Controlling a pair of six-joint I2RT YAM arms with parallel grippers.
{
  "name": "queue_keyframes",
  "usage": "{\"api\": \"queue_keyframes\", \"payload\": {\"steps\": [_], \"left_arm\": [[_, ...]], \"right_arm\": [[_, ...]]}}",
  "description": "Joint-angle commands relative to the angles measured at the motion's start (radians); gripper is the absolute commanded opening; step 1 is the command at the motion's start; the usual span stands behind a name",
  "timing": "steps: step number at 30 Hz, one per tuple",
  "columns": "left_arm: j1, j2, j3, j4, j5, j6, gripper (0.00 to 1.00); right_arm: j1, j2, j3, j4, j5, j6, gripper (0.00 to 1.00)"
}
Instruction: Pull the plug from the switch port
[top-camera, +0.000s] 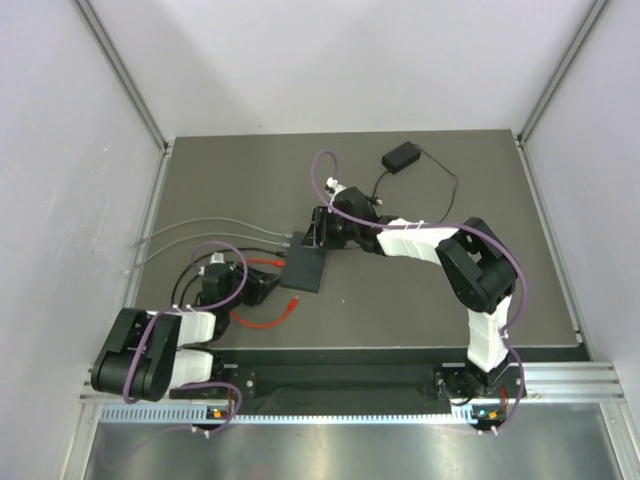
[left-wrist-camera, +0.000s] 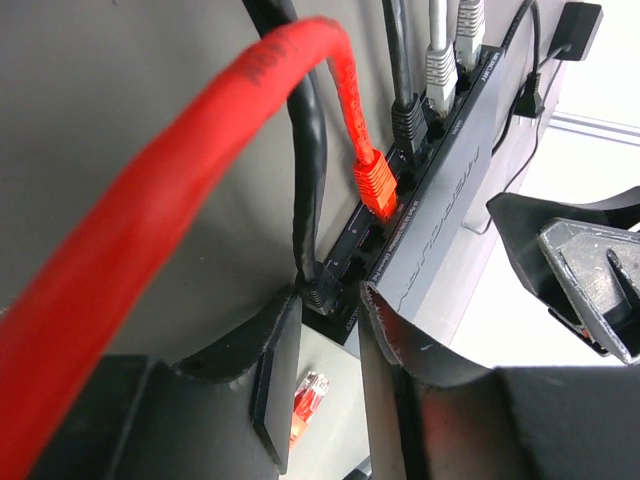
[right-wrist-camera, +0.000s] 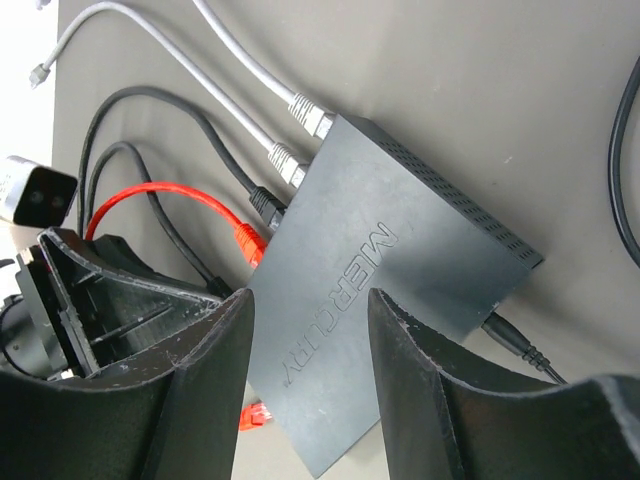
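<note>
The switch (top-camera: 303, 270), a flat matte-black box, lies flat, lettered face up, at mid-table (top-camera: 480, 200). Its socket edge faces 9 o'clock; the red plug (left-wrist-camera: 376, 188) sits seated there.

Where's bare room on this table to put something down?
Free: the far-left corner behind the gray cables; the near strip between the switch and the right arm. Crowded: around the switch, where those cables, the left gripper and the right gripper meet.

switch (top-camera: 303, 270) on table (top-camera: 480, 290), power brick (top-camera: 402, 157) behind
</note>
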Motion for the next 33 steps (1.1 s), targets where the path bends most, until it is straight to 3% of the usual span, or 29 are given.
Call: {"api": "queue_keyframes", "payload": {"steps": [1, 7, 16, 24, 28, 33], "left_arm": [[-0.006, 0.026, -0.032, 0.046, 0.004, 0.005, 0.34], [-0.009, 0.02, -0.028, 0.029, -0.009, 0.012, 0.31], [-0.009, 0.047, -0.029, 0.002, -0.035, 0.04, 0.0], [-0.013, 0.141, -0.069, 0.123, -0.041, 0.014, 0.0], [-0.018, 0.161, -0.087, 0.149, -0.056, -0.005, 0.0], [-0.023, 0.159, -0.095, 0.151, -0.073, -0.012, 0.0]], "right_arm": [[0.02, 0.013, 0.042, 0.021, -0.009, 0.005, 0.5], [0.022, 0.017, 0.046, 0.02, -0.015, 0.005, 0.49], [0.057, 0.042, 0.121, -0.09, 0.057, -0.035, 0.48], [0.19, 0.014, 0.161, -0.186, 0.241, 0.003, 0.4], [0.206, 0.083, 0.206, -0.213, 0.253, 0.023, 0.22], [0.235, 0.149, 0.324, -0.293, 0.295, -0.041, 0.13]]}}
